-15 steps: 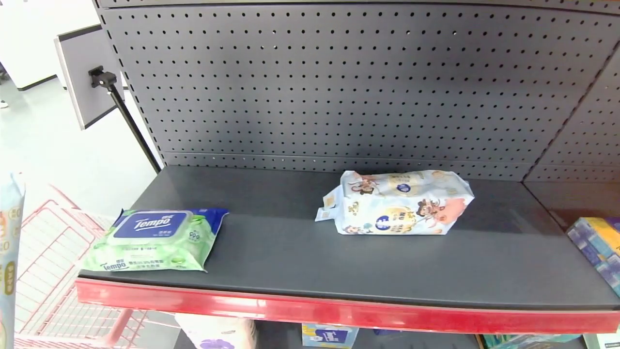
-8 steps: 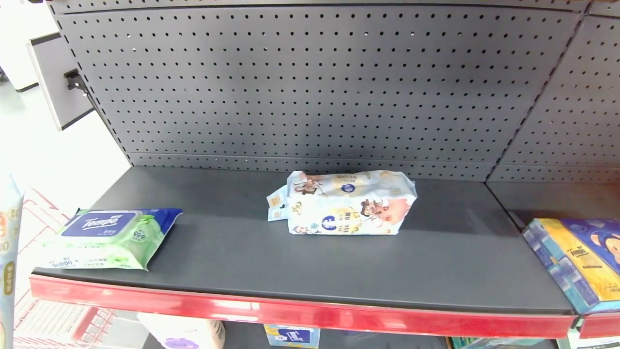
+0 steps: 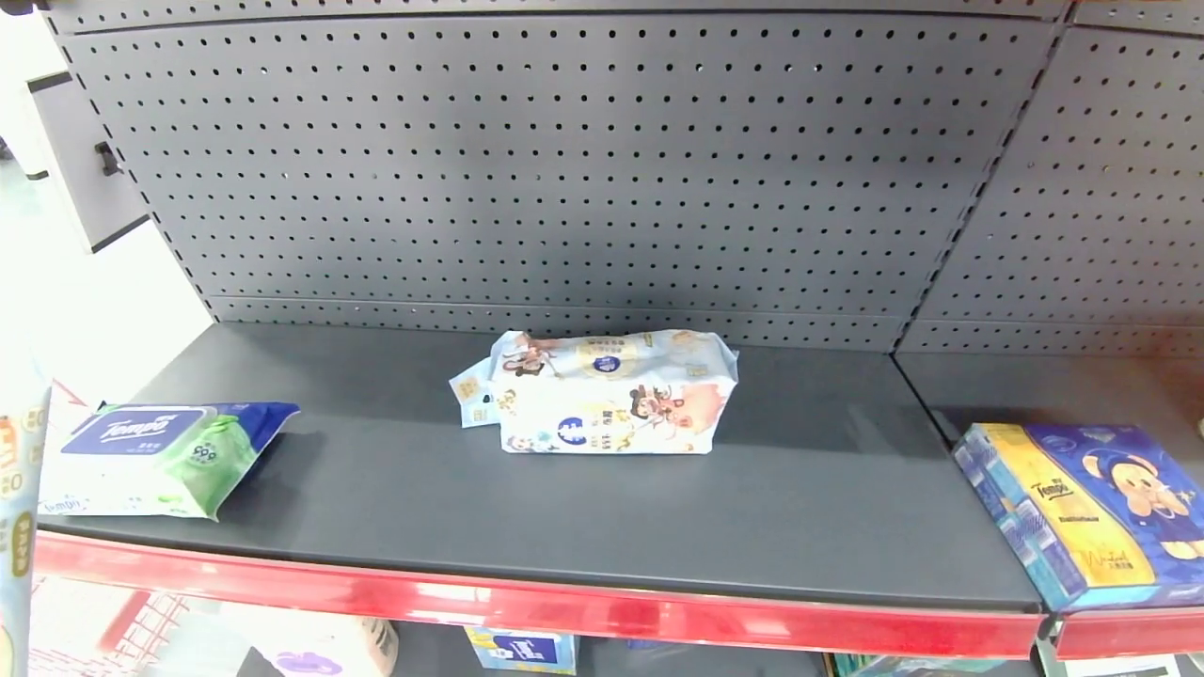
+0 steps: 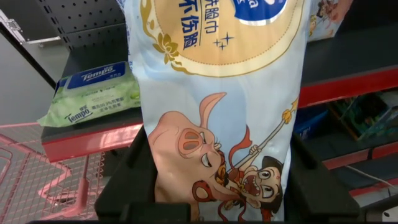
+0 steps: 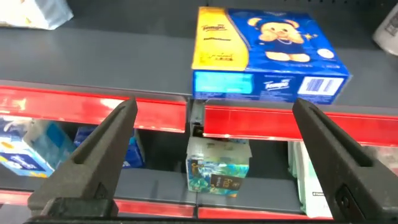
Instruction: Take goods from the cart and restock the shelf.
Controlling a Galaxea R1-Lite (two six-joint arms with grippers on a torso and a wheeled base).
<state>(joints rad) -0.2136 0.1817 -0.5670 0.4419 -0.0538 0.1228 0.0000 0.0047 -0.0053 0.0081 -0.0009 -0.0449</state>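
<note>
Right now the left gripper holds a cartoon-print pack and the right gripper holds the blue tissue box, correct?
No. The left gripper does hold a cartoon-print pack, but the right gripper is open and empty: the right wrist view shows the blue tissue box resting on the shelf, ungripped.

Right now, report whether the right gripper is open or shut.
Open: the right gripper holds nothing, and its black fingers stand wide apart, with the red shelf edge visible between them.
</note>
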